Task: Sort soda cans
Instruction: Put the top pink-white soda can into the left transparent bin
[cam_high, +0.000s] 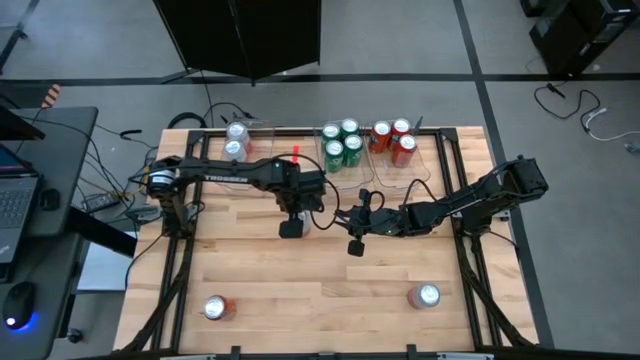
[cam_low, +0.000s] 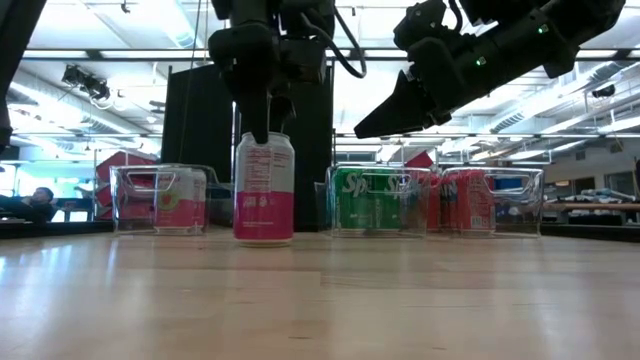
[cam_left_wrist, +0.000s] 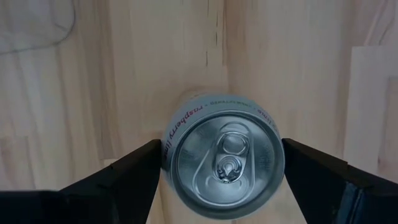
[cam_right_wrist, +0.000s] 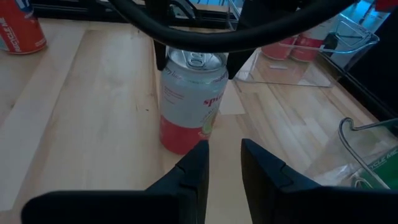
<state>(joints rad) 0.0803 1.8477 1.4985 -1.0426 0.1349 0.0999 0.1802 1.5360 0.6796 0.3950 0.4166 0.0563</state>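
Note:
A silver-white soda can with a pink lower band (cam_low: 264, 190) stands upright on its base in the middle of the table. My left gripper (cam_left_wrist: 222, 155) points down over it, open. Its two fingers stand on either side of the can's top rim (cam_left_wrist: 224, 162). I cannot tell whether they touch it. In the high view this gripper (cam_high: 291, 226) hides the can. To its right, my right gripper (cam_right_wrist: 224, 152) hangs above the table, slanting down toward the can (cam_right_wrist: 189, 99). There is a narrow gap between its fingers and nothing in it.
Three clear bins stand along the far edge. They hold silver-white cans (cam_high: 237, 140), green cans (cam_high: 340, 145) and red cans (cam_high: 392, 140). A red can (cam_high: 217, 308) stands near the front left and another can (cam_high: 424, 296) near the front right. Bare wood lies between them.

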